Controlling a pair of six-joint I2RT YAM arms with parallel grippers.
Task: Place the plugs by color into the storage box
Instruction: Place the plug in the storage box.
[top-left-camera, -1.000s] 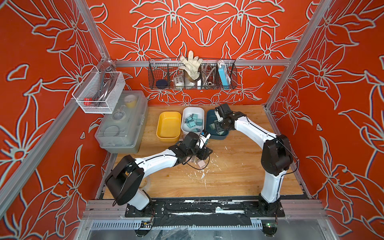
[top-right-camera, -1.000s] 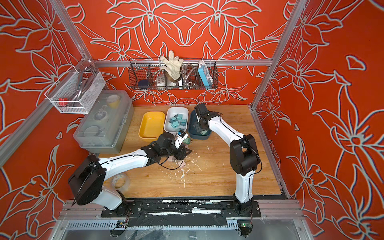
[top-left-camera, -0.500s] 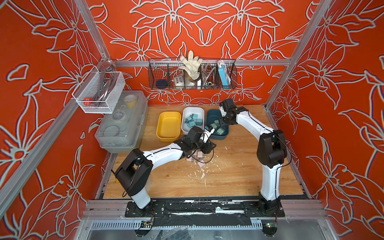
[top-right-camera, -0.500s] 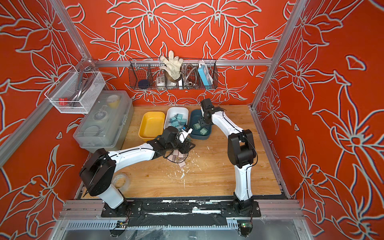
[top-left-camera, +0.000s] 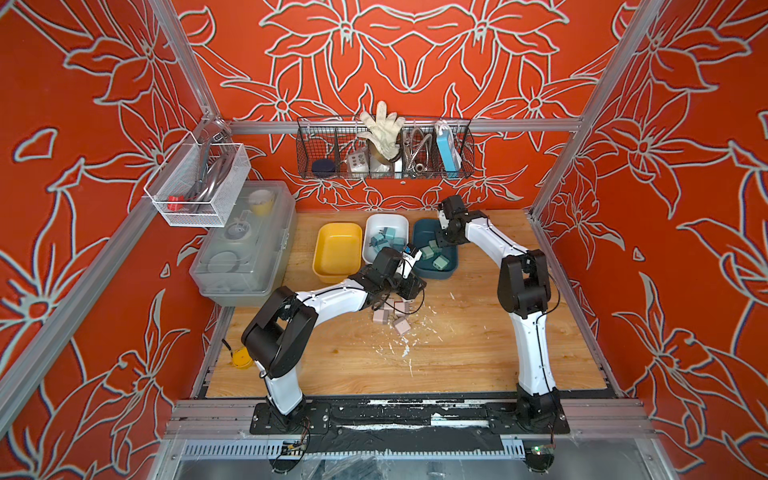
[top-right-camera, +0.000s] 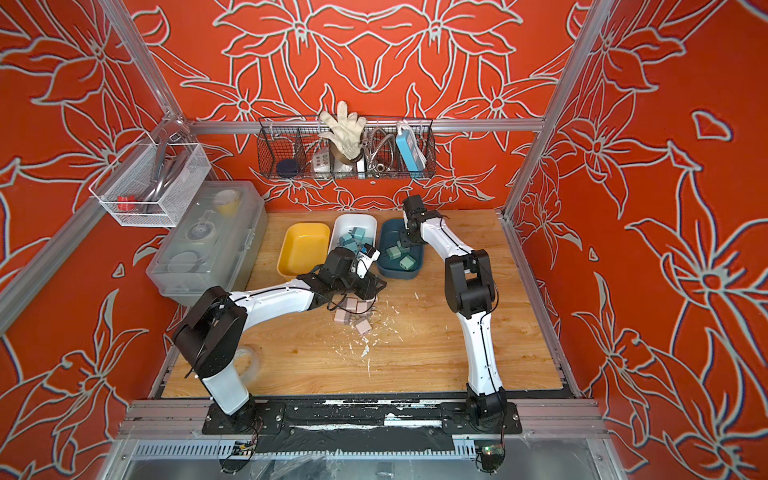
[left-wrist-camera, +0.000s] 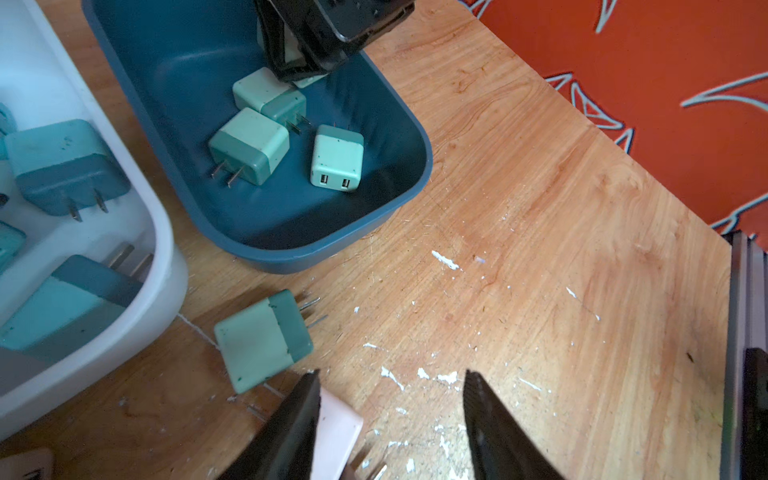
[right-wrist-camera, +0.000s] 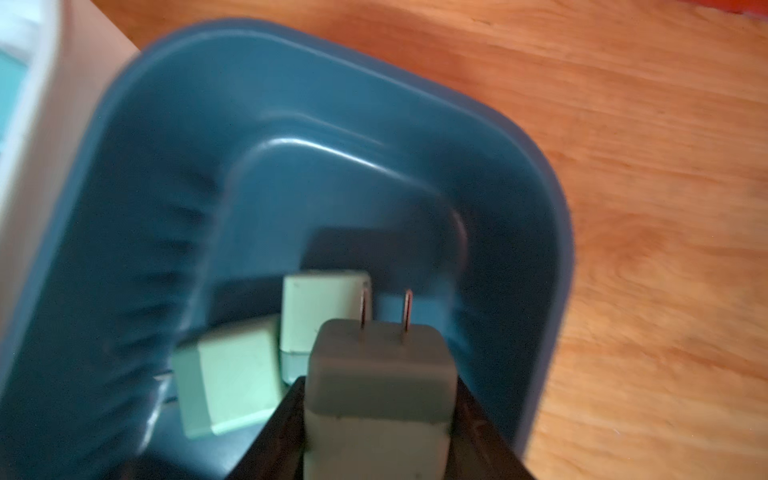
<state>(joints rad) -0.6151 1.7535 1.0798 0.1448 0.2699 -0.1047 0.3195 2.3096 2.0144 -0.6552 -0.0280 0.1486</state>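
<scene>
Right gripper: clamped on a green plug over the blue tray, sorting by colour.
Left gripper: jaws apart beside a pink plug, likely its next pick.

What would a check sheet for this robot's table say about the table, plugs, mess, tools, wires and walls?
Surface: wooden table, scratched, white flecks.
Job's things: green plugs in blue bin; blue plugs in white bin; yellow bin empty; pink plugs and one loose green plug on the table.
Clutter: clear lidded box at the side.
Tools: left tool open above a pink plug; right tool shut on a raised green plug over the blue bin.
Cables: black wire loops by the left wrist.
Surroundings: red flowered walls; wire basket with glove; white mesh basket.
</scene>
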